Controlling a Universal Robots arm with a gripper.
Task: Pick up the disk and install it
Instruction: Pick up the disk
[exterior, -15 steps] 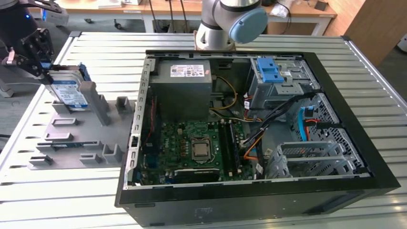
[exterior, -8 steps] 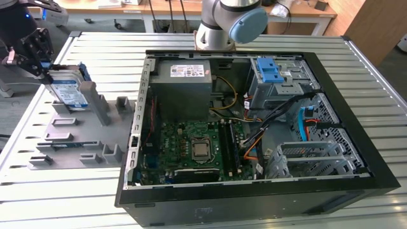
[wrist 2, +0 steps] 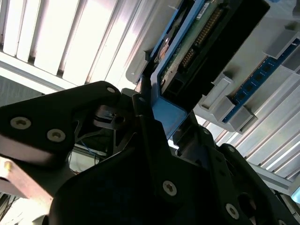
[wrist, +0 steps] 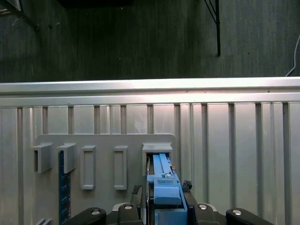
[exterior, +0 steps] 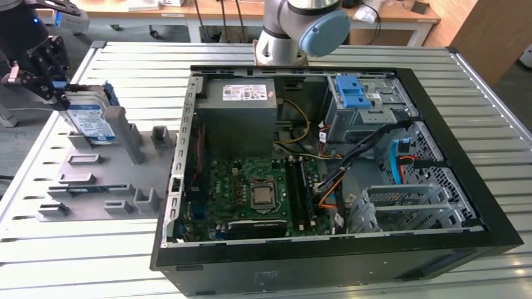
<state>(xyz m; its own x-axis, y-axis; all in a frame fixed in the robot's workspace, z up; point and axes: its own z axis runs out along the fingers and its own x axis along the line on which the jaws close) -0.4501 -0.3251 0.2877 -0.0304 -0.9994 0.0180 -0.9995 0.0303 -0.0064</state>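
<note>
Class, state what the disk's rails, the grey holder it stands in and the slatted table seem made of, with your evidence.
Rails on the disk: likely plastic, uniform matte blue. The holder: probably plastic, even matte grey, moulded blocks. The table: seemingly aluminium, pale reflective ribbed slats.

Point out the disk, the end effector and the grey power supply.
the disk (exterior: 88,121), exterior view, white-and-blue label
the end effector (wrist: 164,188), first wrist view, midway between fingertips
the power supply (exterior: 237,128), exterior view, grey face

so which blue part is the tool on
The disk standing upright in the grey holder at the exterior view's left; the blue latch sits inside the case.
</note>
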